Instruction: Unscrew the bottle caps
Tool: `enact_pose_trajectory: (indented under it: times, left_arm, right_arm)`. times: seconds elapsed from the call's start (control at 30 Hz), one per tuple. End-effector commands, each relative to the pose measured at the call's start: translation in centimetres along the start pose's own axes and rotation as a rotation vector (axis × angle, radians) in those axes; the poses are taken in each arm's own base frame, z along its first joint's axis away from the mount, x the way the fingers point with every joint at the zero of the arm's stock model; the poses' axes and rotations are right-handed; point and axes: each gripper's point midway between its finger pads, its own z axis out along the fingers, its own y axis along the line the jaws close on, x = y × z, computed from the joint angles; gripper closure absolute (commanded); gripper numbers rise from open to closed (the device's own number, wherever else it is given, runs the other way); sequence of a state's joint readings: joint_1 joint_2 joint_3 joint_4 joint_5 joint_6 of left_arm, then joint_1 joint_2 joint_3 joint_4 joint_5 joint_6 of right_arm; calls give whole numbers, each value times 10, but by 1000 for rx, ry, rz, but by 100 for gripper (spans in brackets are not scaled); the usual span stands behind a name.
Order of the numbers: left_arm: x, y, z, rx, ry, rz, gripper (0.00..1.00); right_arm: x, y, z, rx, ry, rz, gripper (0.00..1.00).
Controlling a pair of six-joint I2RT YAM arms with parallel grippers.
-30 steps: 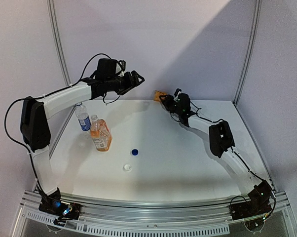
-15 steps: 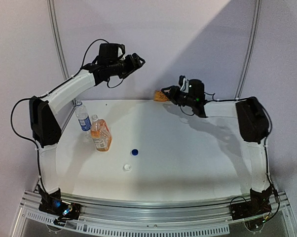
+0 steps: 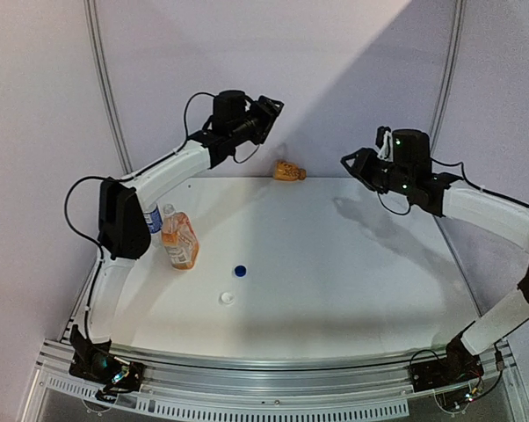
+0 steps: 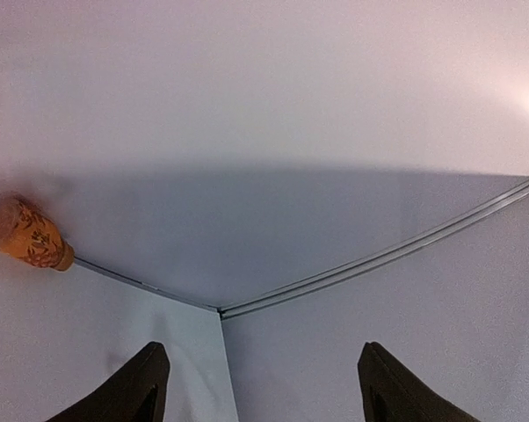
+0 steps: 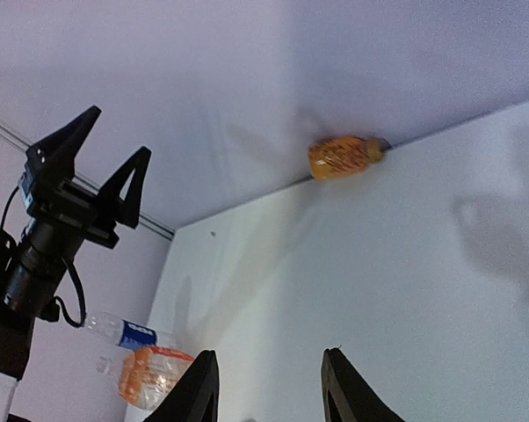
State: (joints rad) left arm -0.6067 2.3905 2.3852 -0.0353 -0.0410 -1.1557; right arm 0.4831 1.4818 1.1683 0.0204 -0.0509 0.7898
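Two bottles stand at the table's left: a slim clear water bottle [image 3: 152,219] with a blue label, partly behind the left arm, and a wider orange bottle [image 3: 180,242]. Both show in the right wrist view too, the water bottle [image 5: 124,332] and the orange bottle [image 5: 155,374]. A dark blue cap [image 3: 240,271] and a white cap [image 3: 227,299] lie loose on the table to their right. My left gripper [image 3: 271,107] hangs high near the back wall, open and empty [image 4: 264,387]. My right gripper [image 3: 350,163] is raised at the back right, open and empty [image 5: 269,387].
A small orange bottle [image 3: 287,170] lies on its side against the back wall, also seen as that small orange bottle [image 4: 27,236] [image 5: 339,156] in both wrist views. Metal posts [image 3: 104,83] stand at the back corners. The left arm's elbow [image 3: 122,220] hangs beside the bottles.
The right gripper has drawn away rightwards and upwards from the small orange bottle at the back wall. The left gripper has swung up and to the right. Bottles and caps have not moved.
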Motion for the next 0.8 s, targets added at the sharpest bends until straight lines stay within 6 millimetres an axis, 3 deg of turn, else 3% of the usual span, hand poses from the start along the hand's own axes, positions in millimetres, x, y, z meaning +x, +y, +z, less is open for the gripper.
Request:
enact_pose_trajectory:
  times: [0.0, 0.1, 0.2, 0.33, 0.57, 0.77]
  left_arm:
    - [9, 15, 21, 51, -97, -178, 24]
    - [13, 43, 32, 26, -143, -203, 25]
    - [5, 68, 42, 13, -190, -194, 24]
    - [7, 120, 56, -19, -212, -230, 26]
    - [13, 192, 72, -46, -263, -298, 25]
    - [4, 233, 73, -50, -304, -312, 23]
  right_arm:
    - [14, -44, -52, 207, 14, 7, 58]
    - [14, -52, -85, 243, -15, 25, 58]
    - [16, -64, -111, 294, -35, 35, 55]
    - [20, -78, -146, 340, -70, 60, 55]
    - [34, -103, -173, 409, -94, 140, 54]
    - [42, -116, -181, 470, -85, 194, 54]
